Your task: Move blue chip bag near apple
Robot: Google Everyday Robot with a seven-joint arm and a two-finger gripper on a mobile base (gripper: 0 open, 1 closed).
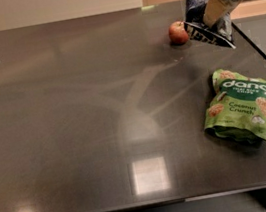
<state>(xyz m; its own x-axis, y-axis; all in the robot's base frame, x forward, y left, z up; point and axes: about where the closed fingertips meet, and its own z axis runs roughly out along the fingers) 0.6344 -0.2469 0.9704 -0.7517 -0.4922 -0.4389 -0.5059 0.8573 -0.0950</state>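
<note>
The blue chip bag (197,12) is a crinkly navy foil bag at the far right of the dark table (73,113). It hangs tilted, its lower edge well above the tabletop. My gripper (214,10) comes down from the upper right and is shut on the bag's right side. The apple (178,33), small and red, sits on the table just left of the bag's lower corner, very close to it. I cannot tell whether they touch.
A bright green "dang Coconut Crunch" pouch (243,105) lies flat at the right, nearer the front. The table's right edge (261,53) runs diagonally just right of the bag and pouch. A pale wall is behind the table.
</note>
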